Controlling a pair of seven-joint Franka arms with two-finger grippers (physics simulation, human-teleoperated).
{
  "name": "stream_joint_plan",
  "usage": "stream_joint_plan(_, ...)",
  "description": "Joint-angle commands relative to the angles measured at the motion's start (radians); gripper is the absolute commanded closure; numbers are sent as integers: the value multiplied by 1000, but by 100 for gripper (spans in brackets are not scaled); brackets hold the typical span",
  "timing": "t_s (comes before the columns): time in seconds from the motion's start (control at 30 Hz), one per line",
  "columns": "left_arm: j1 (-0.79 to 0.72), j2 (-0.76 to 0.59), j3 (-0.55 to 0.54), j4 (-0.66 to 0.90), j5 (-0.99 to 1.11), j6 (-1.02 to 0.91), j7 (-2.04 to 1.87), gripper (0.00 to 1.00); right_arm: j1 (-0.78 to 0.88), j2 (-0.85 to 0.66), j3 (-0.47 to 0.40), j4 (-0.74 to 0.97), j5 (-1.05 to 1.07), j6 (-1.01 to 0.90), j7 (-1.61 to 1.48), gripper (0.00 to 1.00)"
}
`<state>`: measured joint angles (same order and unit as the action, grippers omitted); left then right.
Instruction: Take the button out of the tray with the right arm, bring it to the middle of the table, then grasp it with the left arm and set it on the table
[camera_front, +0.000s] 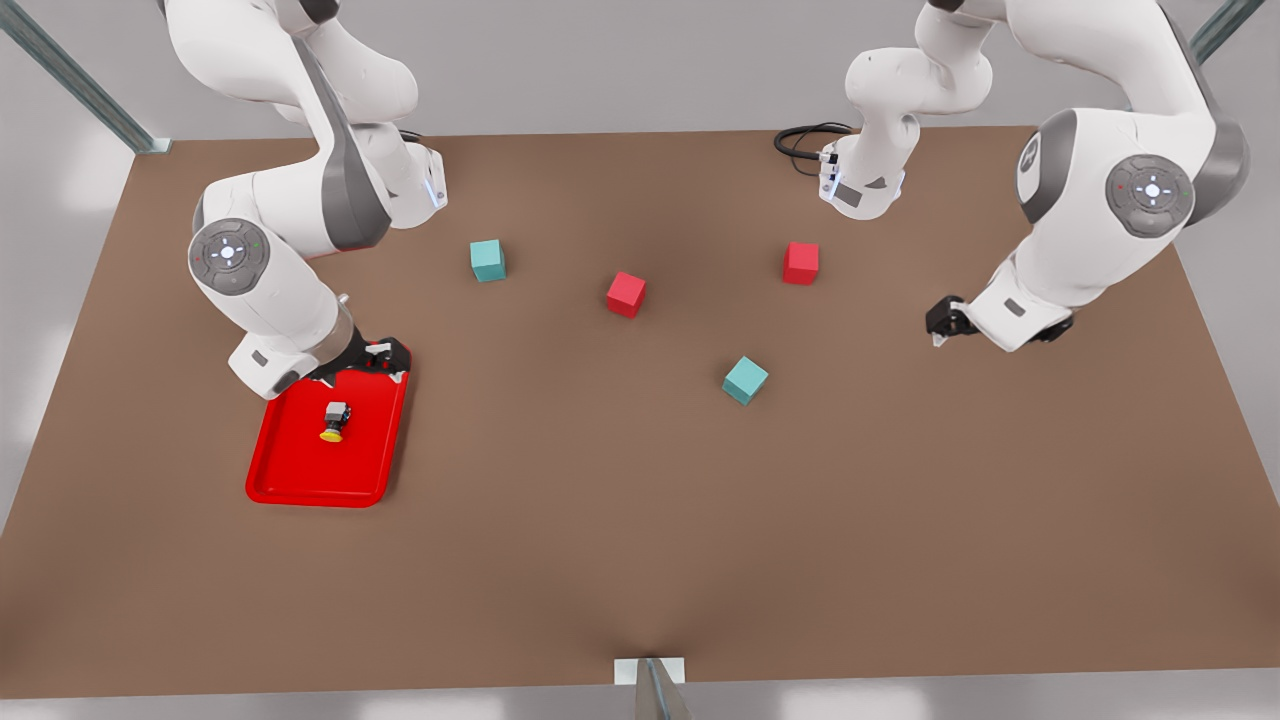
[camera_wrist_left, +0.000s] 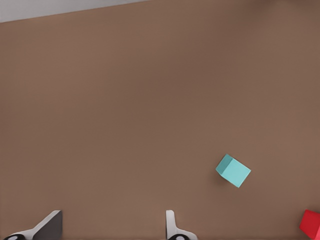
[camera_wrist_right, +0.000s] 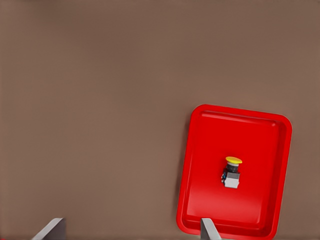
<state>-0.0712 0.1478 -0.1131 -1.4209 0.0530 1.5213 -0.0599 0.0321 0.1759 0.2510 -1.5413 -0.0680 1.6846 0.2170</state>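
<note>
One button (camera_front: 334, 421) lying on side in tray (camera_front: 300, 480), light, rigid; grip boxy grey body. My right hand (camera_front: 385, 358) at tray's 12 o'clock rim, fingers apart. Left hand (camera_front: 945, 322) waits, fingers apart.

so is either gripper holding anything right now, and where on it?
Nothing held. The right gripper is open over the tray's far edge; the button lies untouched inside. The left gripper hangs open over bare table.

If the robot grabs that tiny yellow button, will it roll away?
Probably not far: the button lies on its side in the tray, and its boxy grey body should stop rolling. Its round cap might slip between fingers. It looks stiff and light.
</note>
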Motion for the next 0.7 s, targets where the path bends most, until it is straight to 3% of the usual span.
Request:
stream_joint_plan(0.0, 1, 4, 0, 0, 1, 16, -3, 0, -3, -1, 1, 1, -1, -2, -4, 0)
stream_joint_plan(0.17, 1, 6, 0, 0, 1, 16, -3, 0, 3, 13, 2, -2, -10, -92, -4, 0)
stream_joint_plan(0.27, 1, 9, 0, 0, 1, 20, -3, 0, 31, 109, 5, 76, -27, -121, -21, 0)
stream_joint_plan(0.43, 1, 16, 0, 0, 1, 20, -3, 0, -66, 157, 2, -39, -42, -99, -100, 0)
stream_joint_plan(0.57, 1, 16, 0, 0, 1, 22, -3, 0, -291, 30, 13, -552, -32, 526, -343, 0)
stream_joint_plan(0.67, -1, 21, 0, 0, 1, 23, -3, 0, -345, 43, 13, -583, -35, 711, -413, 0)
